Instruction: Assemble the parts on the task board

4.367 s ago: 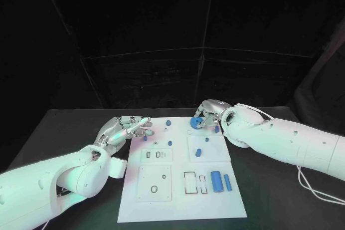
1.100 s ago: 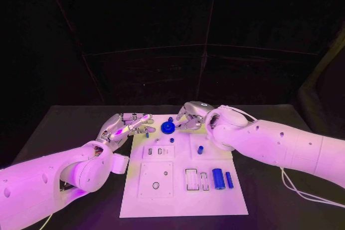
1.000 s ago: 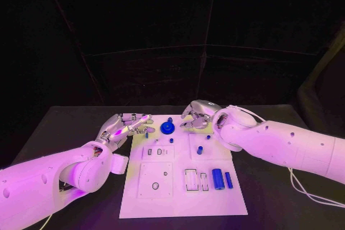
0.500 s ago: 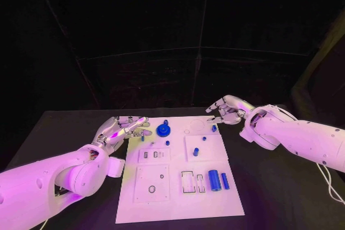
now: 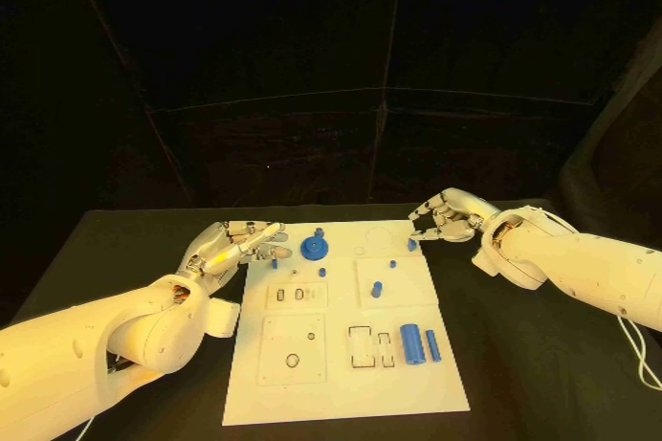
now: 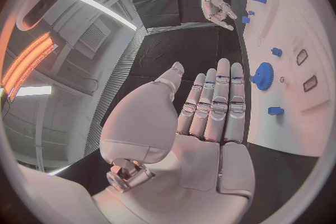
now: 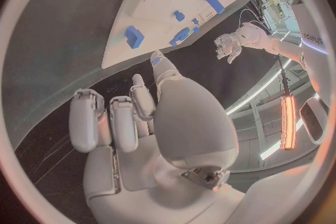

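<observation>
Task board (image 5: 345, 364) lies between the empty, spread left robot hand (image 5: 237, 244) and right robot hand (image 5: 444, 216).

No legible text, labels, brand marks or numbers found on the task board (image 5: 345, 384), parts, arms or desk (image 5: 552, 364).

We see a white task board (image 5: 345, 364) w/ blue parts (image 5: 414, 344) on a black worktop (image 5: 538, 364). Arms white; each robot hand silver: left (image 5: 237, 242), right (image 5: 444, 216).
</observation>
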Controlling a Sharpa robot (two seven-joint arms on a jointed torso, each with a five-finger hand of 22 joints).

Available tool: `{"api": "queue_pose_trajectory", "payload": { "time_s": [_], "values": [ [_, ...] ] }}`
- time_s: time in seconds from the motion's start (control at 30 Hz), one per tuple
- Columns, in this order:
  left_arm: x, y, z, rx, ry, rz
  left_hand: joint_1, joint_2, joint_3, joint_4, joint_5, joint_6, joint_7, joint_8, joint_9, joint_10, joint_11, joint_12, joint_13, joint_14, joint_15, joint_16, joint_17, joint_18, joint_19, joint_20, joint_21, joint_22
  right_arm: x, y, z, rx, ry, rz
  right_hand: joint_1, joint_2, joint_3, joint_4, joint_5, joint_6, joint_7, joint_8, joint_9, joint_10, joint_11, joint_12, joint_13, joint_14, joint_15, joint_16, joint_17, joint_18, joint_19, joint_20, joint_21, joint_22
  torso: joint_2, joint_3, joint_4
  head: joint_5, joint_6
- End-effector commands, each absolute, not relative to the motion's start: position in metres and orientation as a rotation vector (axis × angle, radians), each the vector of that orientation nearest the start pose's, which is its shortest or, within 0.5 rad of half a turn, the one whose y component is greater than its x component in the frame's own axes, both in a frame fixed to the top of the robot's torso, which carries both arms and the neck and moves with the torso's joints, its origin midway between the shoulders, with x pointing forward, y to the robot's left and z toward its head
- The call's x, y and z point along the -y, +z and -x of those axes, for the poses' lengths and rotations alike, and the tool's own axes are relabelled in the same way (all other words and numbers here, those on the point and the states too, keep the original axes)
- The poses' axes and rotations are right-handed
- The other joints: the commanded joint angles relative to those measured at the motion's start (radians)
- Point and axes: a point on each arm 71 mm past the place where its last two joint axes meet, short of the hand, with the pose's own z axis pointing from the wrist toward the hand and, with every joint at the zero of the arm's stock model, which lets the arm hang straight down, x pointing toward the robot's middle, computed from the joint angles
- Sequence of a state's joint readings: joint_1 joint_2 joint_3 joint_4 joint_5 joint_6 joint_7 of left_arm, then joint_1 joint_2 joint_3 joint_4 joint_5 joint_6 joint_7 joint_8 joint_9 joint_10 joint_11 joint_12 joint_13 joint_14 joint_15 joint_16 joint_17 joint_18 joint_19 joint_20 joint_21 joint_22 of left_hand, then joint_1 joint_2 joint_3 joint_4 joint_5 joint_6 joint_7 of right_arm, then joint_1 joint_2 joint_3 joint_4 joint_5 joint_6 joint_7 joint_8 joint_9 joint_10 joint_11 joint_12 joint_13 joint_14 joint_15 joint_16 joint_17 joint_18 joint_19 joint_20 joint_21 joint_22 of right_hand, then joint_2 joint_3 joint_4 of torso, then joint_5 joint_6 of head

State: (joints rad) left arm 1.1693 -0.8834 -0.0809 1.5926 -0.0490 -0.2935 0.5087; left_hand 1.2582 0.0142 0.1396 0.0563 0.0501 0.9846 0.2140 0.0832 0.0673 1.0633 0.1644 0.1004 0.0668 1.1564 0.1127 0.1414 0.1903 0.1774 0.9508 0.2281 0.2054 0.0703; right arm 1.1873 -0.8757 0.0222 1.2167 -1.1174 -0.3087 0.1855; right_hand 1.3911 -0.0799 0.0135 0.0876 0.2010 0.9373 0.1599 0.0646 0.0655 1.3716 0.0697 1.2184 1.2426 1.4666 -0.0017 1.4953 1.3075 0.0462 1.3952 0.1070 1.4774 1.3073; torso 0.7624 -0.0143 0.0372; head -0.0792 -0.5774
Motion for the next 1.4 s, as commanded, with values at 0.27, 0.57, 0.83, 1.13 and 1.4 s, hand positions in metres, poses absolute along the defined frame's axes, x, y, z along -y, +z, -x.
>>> {"api": "queue_pose_trajectory", "payload": {
  "time_s": [0.27, 0.57, 0.83, 1.13, 1.4],
  "values": [
    [-0.207, -0.192, -0.465, -1.407, -1.632, 1.014, -0.003, 0.006, 0.000, -0.007, 0.000, 0.002, 0.006, -0.002, -0.002, 0.003, 0.001, -0.005, -0.002, -0.005, 0.005, -0.008, 0.001, 0.006, 0.002, 0.004, -0.006, -0.001, 0.313, -0.189, -0.531, -1.635, 0.726, -0.149, 0.004, 0.000, -0.006, -0.004, 0.005, -0.011, -0.001, -0.004, -0.002, -0.006, 0.000, -0.005, 0.000, 0.064, -0.001, -0.006, 0.076, 0.009, -0.005, 0.002, -0.004, 0.021, -0.001, -0.0025, -0.0011, 0.000, -0.005],
    [-0.207, -0.193, -0.465, -1.408, -1.630, 1.015, -0.003, 0.005, 0.000, -0.008, 0.000, 0.001, 0.008, -0.003, -0.002, 0.002, 0.002, -0.006, -0.002, -0.006, 0.005, -0.010, 0.001, 0.006, 0.002, 0.004, -0.007, -0.002, 0.314, -0.193, -0.531, -1.650, 0.725, -0.150, 0.003, 0.007, -0.009, -0.003, 0.009, -0.002, -0.002, 0.002, 0.002, -0.003, 0.000, -0.001, 0.003, 0.065, -0.001, -0.004, 0.081, 0.009, -0.003, 0.003, -0.003, 0.023, -0.001, -0.0025, 0.0000, -0.001, -0.006],
    [-0.207, -0.193, -0.465, -1.409, -1.629, 1.016, -0.003, 0.005, 0.000, -0.008, 0.000, 0.001, 0.008, -0.003, -0.002, 0.002, 0.002, -0.006, -0.002, -0.006, 0.005, -0.010, 0.001, 0.006, 0.002, 0.004, -0.007, -0.002, 0.312, -0.198, -0.530, -1.667, 0.732, -0.149, 0.011, 0.020, -0.009, -0.009, 0.012, 0.020, -0.007, 0.010, 0.005, 0.002, -0.004, 0.006, 0.008, 0.066, -0.004, -0.003, 0.085, 0.008, 0.001, 0.001, -0.002, 0.027, -0.001, -0.0025, 0.0001, -0.001, -0.007],
    [-0.207, -0.193, -0.465, -1.410, -1.628, 1.017, -0.003, 0.006, 0.000, -0.009, 0.000, 0.000, 0.008, -0.004, -0.002, 0.001, 0.002, -0.007, -0.002, -0.007, 0.006, -0.011, 0.001, 0.006, 0.001, 0.005, -0.007, -0.002, 0.310, -0.201, -0.530, -1.683, 0.737, -0.146, 0.028, 0.043, 0.002, -0.022, 0.001, 0.048, -0.011, 0.015, 0.006, 0.006, -0.009, 0.010, 0.012, 0.068, -0.008, -0.001, 0.092, 0.007, 0.006, -0.003, 0.000, 0.033, -0.001, -0.0025, 0.0003, -0.001, -0.009],
    [-0.207, -0.193, -0.465, -1.411, -1.628, 1.017, -0.003, 0.006, 0.001, -0.009, 0.000, -0.001, 0.009, -0.005, -0.002, 0.000, 0.003, -0.008, -0.002, -0.007, 0.006, -0.011, 0.001, 0.006, 0.001, 0.005, -0.008, -0.002, 0.307, -0.205, -0.531, -1.692, 0.732, -0.138, 0.046, 0.063, 0.021, -0.037, -0.014, 0.059, -0.011, 0.011, 0.004, 0.009, -0.010, 0.015, 0.016, 0.070, -0.010, 0.002, 0.099, 0.005, 0.011, -0.005, 0.002, 0.040, -0.001, -0.0024, 0.0002, -0.002, -0.009]
  ]
}}
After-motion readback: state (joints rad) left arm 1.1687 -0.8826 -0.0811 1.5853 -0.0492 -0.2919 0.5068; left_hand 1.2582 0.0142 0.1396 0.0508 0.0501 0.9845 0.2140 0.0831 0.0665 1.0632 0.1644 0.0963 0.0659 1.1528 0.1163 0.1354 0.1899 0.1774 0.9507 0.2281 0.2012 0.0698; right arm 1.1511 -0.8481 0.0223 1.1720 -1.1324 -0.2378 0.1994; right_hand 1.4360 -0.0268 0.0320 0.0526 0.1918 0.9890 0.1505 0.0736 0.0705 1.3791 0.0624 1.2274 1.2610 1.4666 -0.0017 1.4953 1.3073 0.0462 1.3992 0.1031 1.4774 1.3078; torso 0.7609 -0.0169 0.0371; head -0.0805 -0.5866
